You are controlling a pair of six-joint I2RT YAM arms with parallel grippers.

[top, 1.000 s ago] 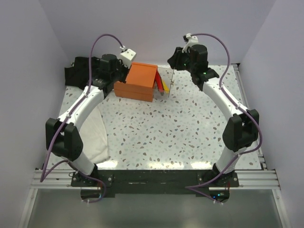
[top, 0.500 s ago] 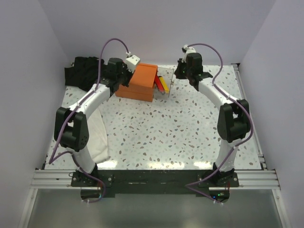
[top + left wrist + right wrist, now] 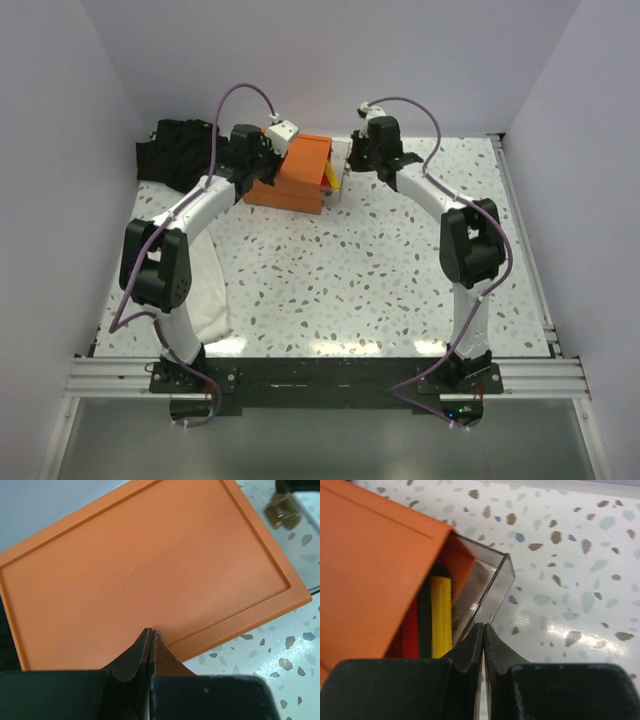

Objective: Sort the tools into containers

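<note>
Clear thin plastic, the drawer tray (image 3: 491, 586) juts from the orange box (image 3: 370, 565) just ahead of the right gripper (image 3: 483, 629), its fingers pressed together at the front wall. Likely light, slick, flexible: hold that wall's rim. Left gripper (image 3: 151, 636), closed, rests atop the box.

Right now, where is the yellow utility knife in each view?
Top external: yellow utility knife, a sliver at the right end of the orange box.
Left wrist: not in view.
Right wrist: lower left of centre, inside the clear drawer.
Shared landmark: the orange box, in all three.
</note>
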